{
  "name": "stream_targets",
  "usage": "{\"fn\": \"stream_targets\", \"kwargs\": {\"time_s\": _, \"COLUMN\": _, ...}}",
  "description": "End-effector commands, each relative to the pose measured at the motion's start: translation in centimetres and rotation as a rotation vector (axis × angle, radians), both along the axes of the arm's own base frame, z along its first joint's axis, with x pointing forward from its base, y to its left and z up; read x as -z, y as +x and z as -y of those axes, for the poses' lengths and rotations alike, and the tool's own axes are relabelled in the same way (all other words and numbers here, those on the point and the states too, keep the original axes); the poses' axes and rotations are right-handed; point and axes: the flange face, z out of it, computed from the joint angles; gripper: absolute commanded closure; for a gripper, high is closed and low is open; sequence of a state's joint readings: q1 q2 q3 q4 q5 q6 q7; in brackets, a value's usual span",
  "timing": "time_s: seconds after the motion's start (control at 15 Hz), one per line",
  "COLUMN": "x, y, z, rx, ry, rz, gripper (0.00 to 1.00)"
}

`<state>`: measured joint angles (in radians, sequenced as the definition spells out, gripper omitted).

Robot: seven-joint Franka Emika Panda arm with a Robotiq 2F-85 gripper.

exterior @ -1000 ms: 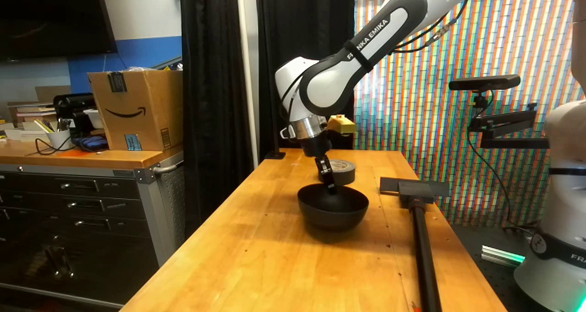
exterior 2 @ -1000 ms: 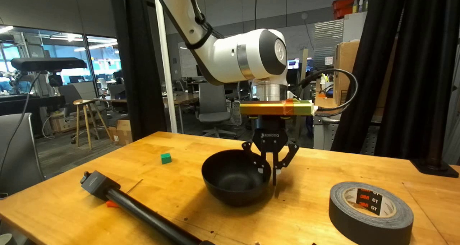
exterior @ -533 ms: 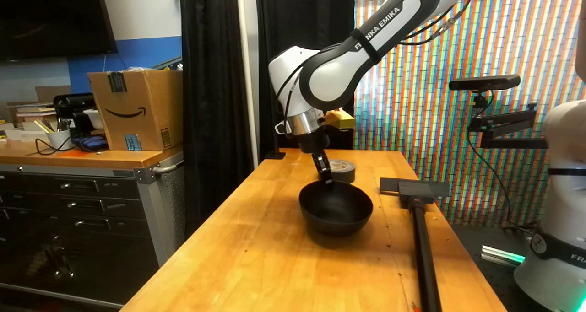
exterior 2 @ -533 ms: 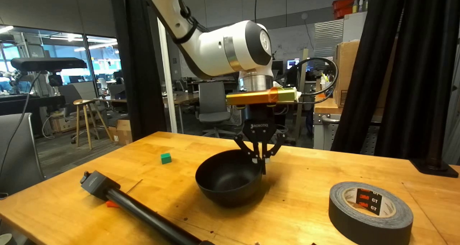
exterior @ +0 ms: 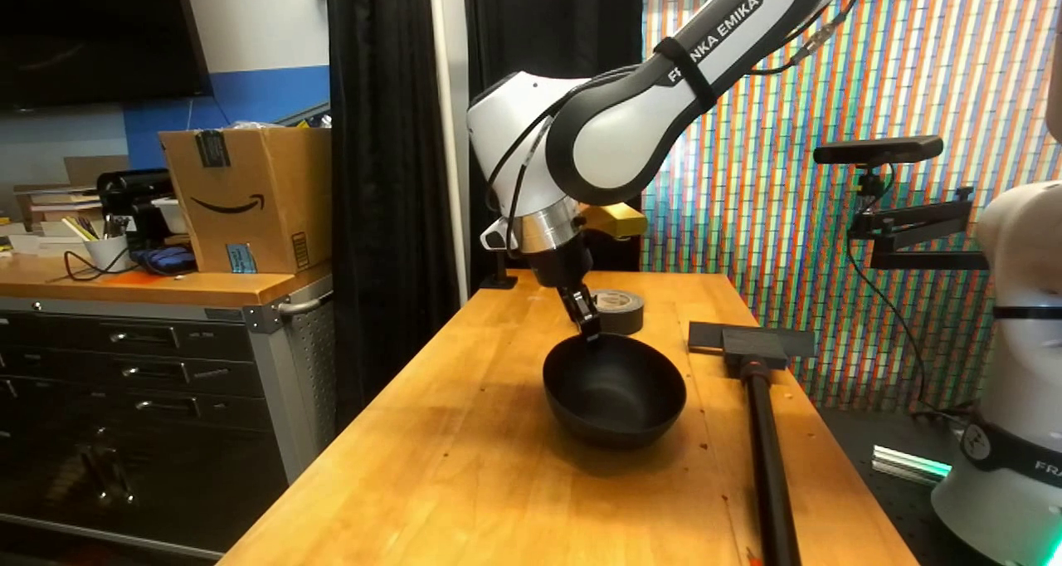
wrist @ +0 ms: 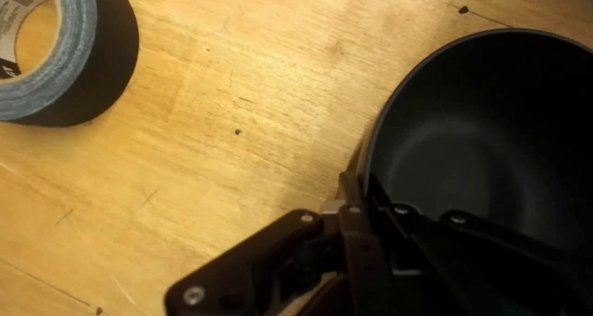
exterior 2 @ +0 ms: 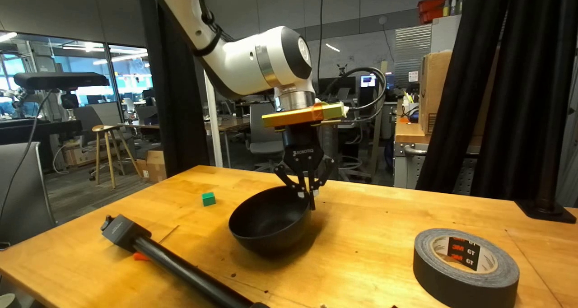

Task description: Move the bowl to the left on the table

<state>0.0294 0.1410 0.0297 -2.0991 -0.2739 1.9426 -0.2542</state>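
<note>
A black bowl (exterior: 616, 393) is over the wooden table (exterior: 465, 475); it also shows in an exterior view (exterior 2: 270, 222) and at the right of the wrist view (wrist: 463, 144). My gripper (exterior 2: 308, 200) is shut on the bowl's rim, one finger inside the bowl and one outside. The wrist view shows the rim between the fingertips (wrist: 363, 188). The bowl is tilted, with the gripped side higher. Whether its bottom touches the table is hard to tell.
A roll of grey tape (exterior 2: 467, 272) stands on the table, also in the wrist view (wrist: 83, 61). A black pole with a block-like head (exterior: 767, 433) lies along one side. A small green cube (exterior 2: 208, 198) sits near the table's far edge.
The fingers, a little apart astride the rim a second ago, have closed on it. Gripper and bowl have shifted left in an exterior view, and the bowl has become more tilted.
</note>
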Motion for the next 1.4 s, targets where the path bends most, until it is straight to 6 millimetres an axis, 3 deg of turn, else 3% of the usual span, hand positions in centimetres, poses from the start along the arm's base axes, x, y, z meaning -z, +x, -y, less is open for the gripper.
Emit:
{"fn": "stream_targets", "kwargs": {"time_s": 0.0, "x": 0.3, "y": -0.6, "z": -4.3, "rx": -0.066, "ry": -0.022, "rz": -0.038, "gripper": 0.98}}
{"fn": "stream_targets", "kwargs": {"time_s": 0.47, "x": 1.7, "y": -1.6, "z": -9.1, "rx": -0.161, "ry": -0.024, "rz": -0.094, "gripper": 0.98}}
{"fn": "stream_targets", "kwargs": {"time_s": 0.8, "x": 1.7, "y": -2.4, "z": -12.1, "rx": -0.222, "ry": -0.024, "rz": -0.104, "gripper": 0.98}}
{"fn": "stream_targets", "kwargs": {"time_s": 1.2, "x": 2.1, "y": -2.5, "z": -12.7, "rx": -0.238, "ry": -0.025, "rz": -0.118, "gripper": 0.98}}
{"fn": "stream_targets", "kwargs": {"time_s": 1.33, "x": 2.1, "y": -2.5, "z": -12.6, "rx": -0.236, "ry": -0.025, "rz": -0.119, "gripper": 0.93}}
